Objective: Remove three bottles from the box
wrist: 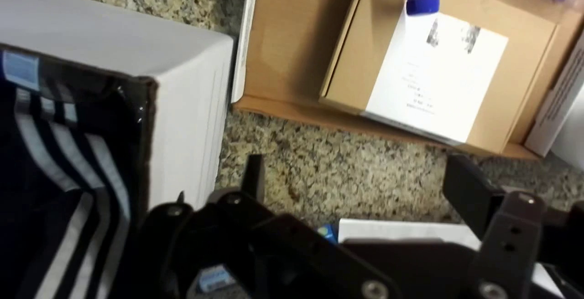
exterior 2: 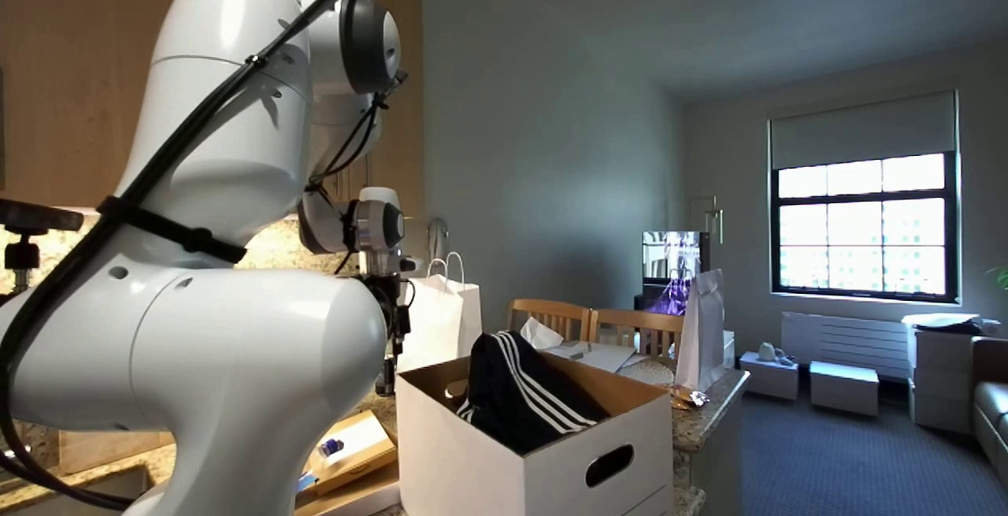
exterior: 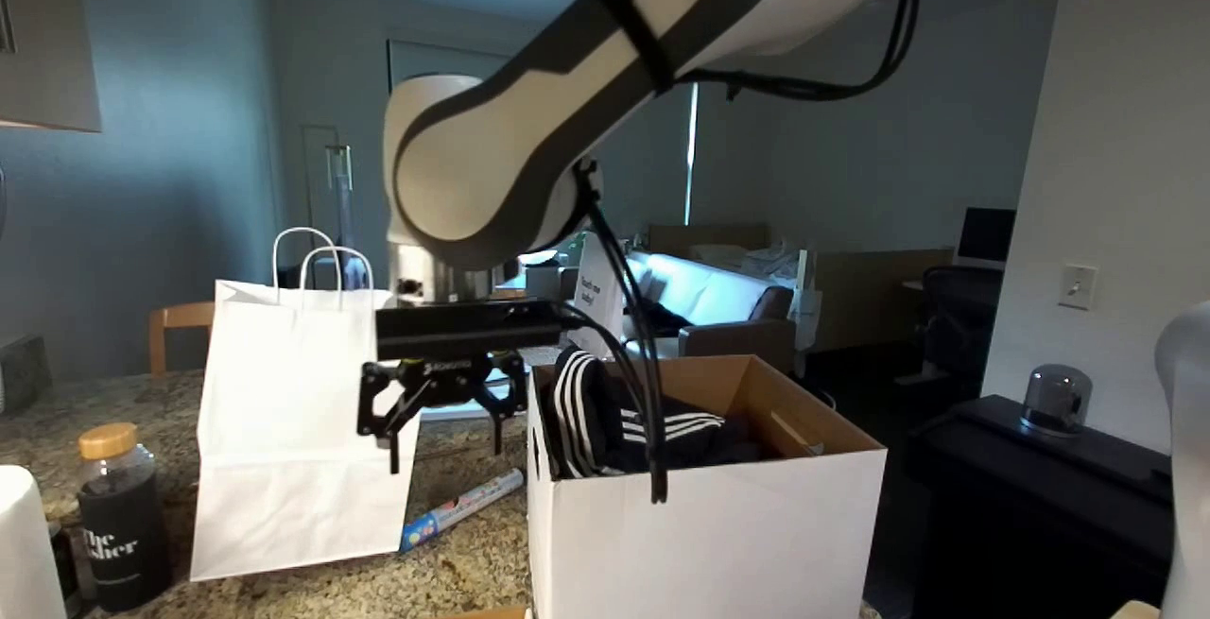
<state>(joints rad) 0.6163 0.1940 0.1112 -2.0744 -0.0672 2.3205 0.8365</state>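
1. Inside the large square white cardboard box with a brown interior (exterior: pixel 709 539), you can make out none of the three bottles; a black fabric garment with white stripes (exterior 2: pixel 528 394) probably hides them.
2. Expect them stiff, possibly slippery, fragile if glass, weight unknown; grip each by neck or upper body and lift straight up.
3. The garment looks light and limp; pinch its raised fold to shift it.
4. Beside the box, above the speckled stone desk (wrist: pixel 292 153), your end effector (wrist: pixel 362 187) hangs with jaws spread wide, gripping nothing.
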